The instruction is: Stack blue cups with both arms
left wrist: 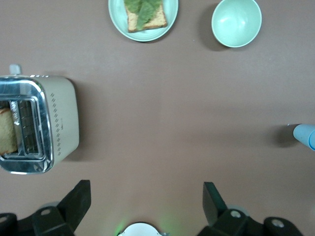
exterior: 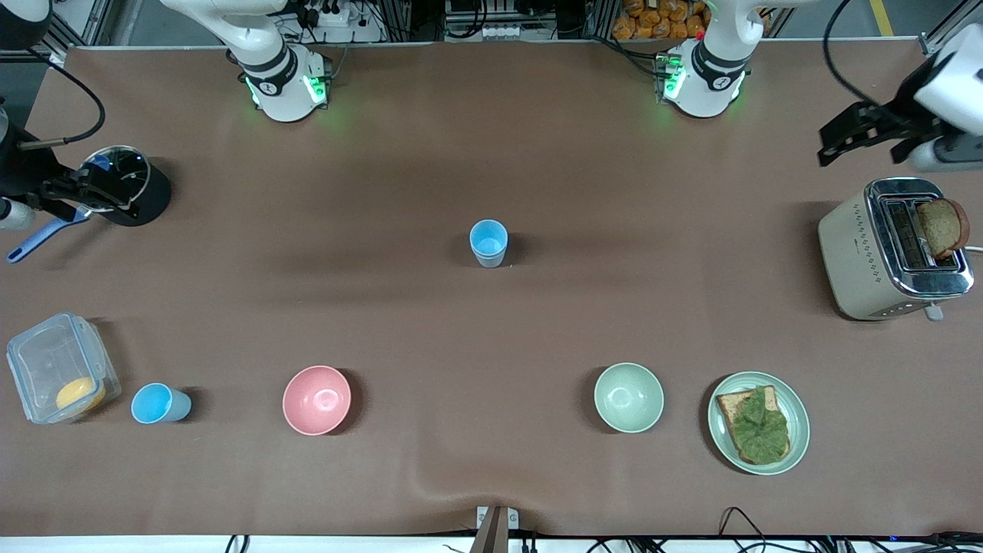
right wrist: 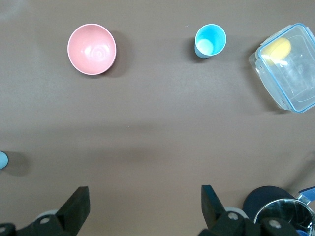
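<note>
One blue cup (exterior: 488, 242) stands upright in the middle of the table; its edge shows in the left wrist view (left wrist: 305, 135) and the right wrist view (right wrist: 2, 160). A second blue cup (exterior: 160, 403) stands nearer the front camera, toward the right arm's end, between a clear container and the pink bowl; it also shows in the right wrist view (right wrist: 210, 41). My left gripper (exterior: 829, 147) (left wrist: 145, 196) is open and empty, up beside the toaster. My right gripper (exterior: 115, 192) (right wrist: 143, 200) is open and empty over a black pot.
A pink bowl (exterior: 316, 399), a pale green bowl (exterior: 628, 397) and a plate (exterior: 799, 407) with toast and lettuce lie near the front edge. A toaster (exterior: 868, 253) holds a bread slice. A clear container (exterior: 46, 361) and a black pot (exterior: 146, 196) are at the right arm's end.
</note>
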Motion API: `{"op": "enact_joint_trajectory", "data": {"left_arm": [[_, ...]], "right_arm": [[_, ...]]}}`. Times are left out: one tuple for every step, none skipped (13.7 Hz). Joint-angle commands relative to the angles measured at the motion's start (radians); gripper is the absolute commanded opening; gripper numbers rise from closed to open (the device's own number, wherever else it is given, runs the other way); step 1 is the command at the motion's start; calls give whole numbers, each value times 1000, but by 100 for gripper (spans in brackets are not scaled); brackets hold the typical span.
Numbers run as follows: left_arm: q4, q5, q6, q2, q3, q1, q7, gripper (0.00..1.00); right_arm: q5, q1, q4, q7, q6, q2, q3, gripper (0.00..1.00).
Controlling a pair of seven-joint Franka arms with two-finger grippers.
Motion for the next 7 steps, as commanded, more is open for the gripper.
{"op": "enact_joint_trajectory", "data": {"left_arm": [[2,8,9,0,-27,29,79,100],[4,17,9,-4,-30,27,101,100],[5,37,9,-8,-33,27,103,100],[8,41,9,-8,-33,29,104,100],[25,39,9,-7,-24,30,110,100],[65,36,9,-7,-20,32,112,100],[82,30,9,-7,-19,32,116,100]], "right_arm": [[-15,-9,15,-8,-13,7,7,100],[-15,-9,15,-8,-18,5,9,100],[-15,-11,15,-8,-19,5,7,100],[-15,-11,15,-8,-19,5,9,100],[-15,-11,15,-8,-19,5,9,100],[-15,-11,15,-8,-19,7,9,100],[-15,-11,15,-8,-19,7,7,100]]}}
